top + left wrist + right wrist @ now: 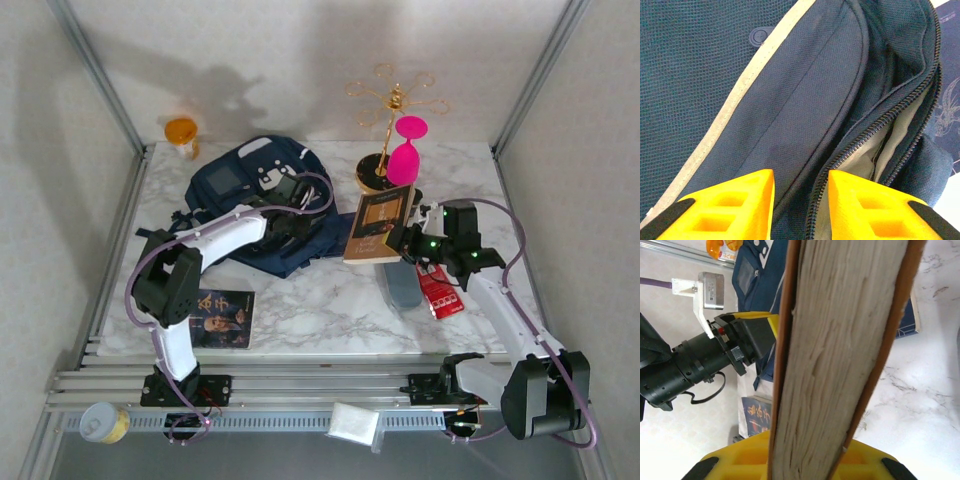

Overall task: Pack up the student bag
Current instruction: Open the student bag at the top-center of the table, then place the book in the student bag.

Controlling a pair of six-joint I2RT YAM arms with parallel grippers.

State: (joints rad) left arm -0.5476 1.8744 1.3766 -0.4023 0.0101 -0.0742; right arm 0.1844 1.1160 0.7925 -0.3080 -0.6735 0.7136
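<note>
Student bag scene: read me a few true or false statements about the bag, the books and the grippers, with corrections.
1. The student bag has its zipper open, showing pale lining. True.
2. The right gripper holds a brown book. True.
3. The blue-covered book is inside the bag. False: it lies on the table, front left.
4. The left gripper hovers over the red packet. False: it is at the bag, fingers either side of fabric beside the zipper.

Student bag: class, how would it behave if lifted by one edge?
Likely floppy: the student bag is soft woven fabric, sagging in folds beside its open zip. Lifted by one edge, it would probably drape rather than hold shape.
</note>
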